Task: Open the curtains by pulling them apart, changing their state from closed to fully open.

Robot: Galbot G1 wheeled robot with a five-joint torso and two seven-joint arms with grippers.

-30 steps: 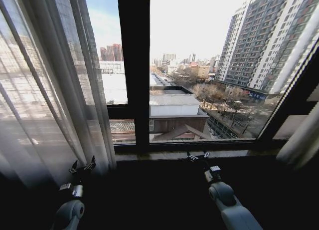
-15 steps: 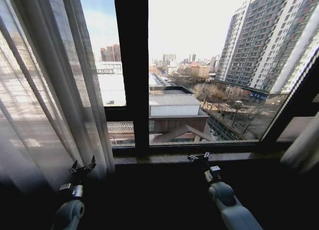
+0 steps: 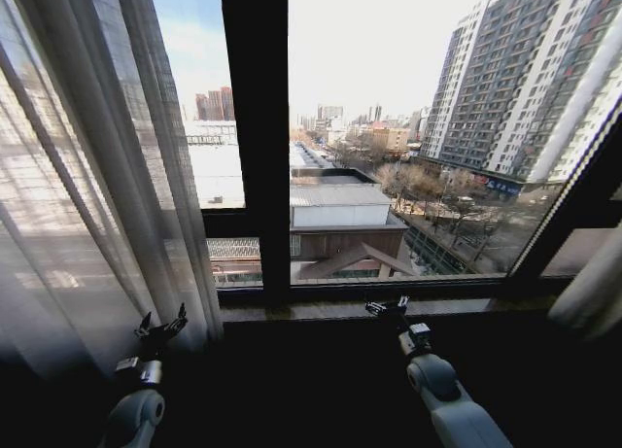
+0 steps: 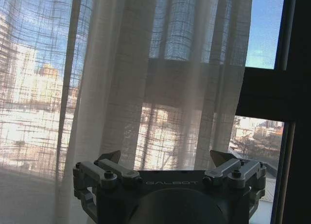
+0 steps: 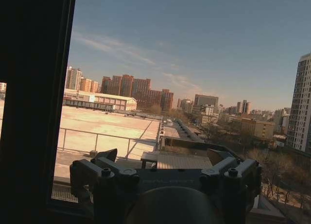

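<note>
Neither arm moved since; curtains (image 3: 87,176) apart, left claw (image 3: 160,327) open beside.

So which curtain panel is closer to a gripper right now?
The left curtain panel: the left gripper sits at its hem, while the right panel hangs far from the right gripper.

Robot moved slightly closer: window frame and curtains spread outward in head view. Dark window frame bar (image 3: 255,137) sits further left than second ago; sill (image 3: 369,307) lower in picture. Left curtains (image 3: 87,176) show less width, right curtain (image 3: 588,292) slimmer at edge.
</note>
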